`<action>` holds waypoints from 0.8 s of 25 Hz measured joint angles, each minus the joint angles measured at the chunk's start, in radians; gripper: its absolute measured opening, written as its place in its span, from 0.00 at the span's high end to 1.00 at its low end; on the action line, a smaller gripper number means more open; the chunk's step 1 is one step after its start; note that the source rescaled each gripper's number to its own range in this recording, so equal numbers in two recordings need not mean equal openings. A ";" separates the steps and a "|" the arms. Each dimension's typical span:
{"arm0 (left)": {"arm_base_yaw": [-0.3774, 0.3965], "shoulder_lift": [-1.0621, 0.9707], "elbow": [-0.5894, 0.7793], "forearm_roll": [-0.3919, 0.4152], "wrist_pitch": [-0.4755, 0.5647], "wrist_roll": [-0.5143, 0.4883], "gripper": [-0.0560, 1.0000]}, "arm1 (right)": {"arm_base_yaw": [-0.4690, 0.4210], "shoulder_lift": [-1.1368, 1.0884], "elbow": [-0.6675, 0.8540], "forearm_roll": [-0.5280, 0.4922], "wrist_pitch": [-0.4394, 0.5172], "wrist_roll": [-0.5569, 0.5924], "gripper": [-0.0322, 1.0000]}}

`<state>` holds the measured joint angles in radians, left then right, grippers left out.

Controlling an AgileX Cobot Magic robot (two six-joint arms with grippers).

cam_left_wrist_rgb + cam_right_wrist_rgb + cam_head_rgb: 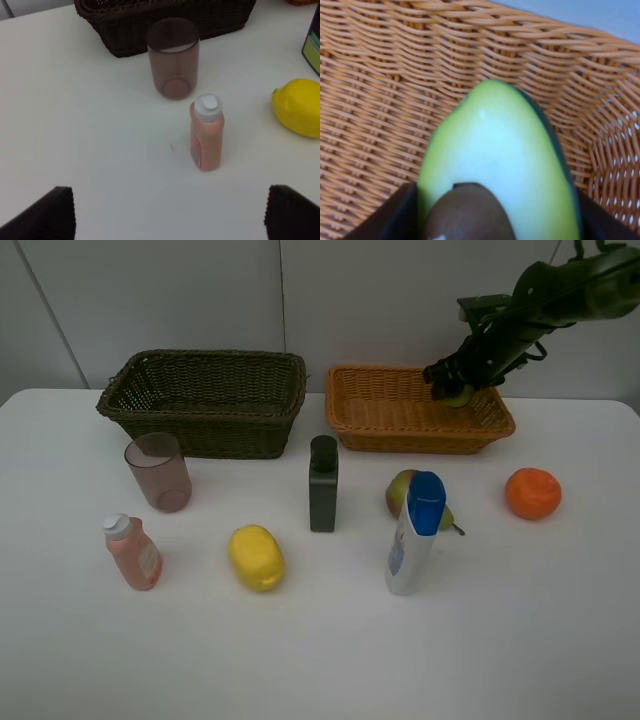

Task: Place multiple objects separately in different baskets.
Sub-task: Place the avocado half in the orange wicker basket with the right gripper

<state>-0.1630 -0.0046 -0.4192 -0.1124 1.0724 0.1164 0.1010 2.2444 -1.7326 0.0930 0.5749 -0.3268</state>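
Observation:
My right gripper point(455, 380) is shut on the avocado half point(460, 396) and holds it low inside the light orange basket point(400, 425). In the right wrist view the avocado half point(500, 150) fills the space between the fingers point(400, 215), with orange wicker point(380, 100) behind it. My left gripper point(170, 215) stands open above the table, short of the pink bottle point(206, 132) and pink cup point(173, 57). The dark basket point(200, 390) is at the back left. Across the table stand the lemon point(256, 557), dark green bottle point(323, 484), pear point(400, 490), white blue-capped bottle point(415, 535) and orange point(532, 492).
The white table's far edge runs behind both baskets, against a grey wall. The pear is partly hidden behind the white bottle. The left arm does not show in the exterior high view.

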 joint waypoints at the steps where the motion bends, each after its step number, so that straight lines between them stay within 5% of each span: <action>1: 0.000 0.000 0.000 0.000 0.000 0.000 0.00 | 0.000 0.000 0.000 0.000 0.000 0.001 0.64; 14: 0.000 0.000 0.000 0.000 0.000 0.000 0.00 | 0.000 0.000 0.000 -0.001 0.014 0.001 0.64; 20: 0.000 0.000 0.000 0.000 0.000 0.000 0.00 | 0.000 0.000 0.000 -0.001 0.021 0.001 0.27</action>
<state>-0.1630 -0.0046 -0.4192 -0.1124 1.0724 0.1164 0.1010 2.2444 -1.7326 0.0924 0.5958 -0.3260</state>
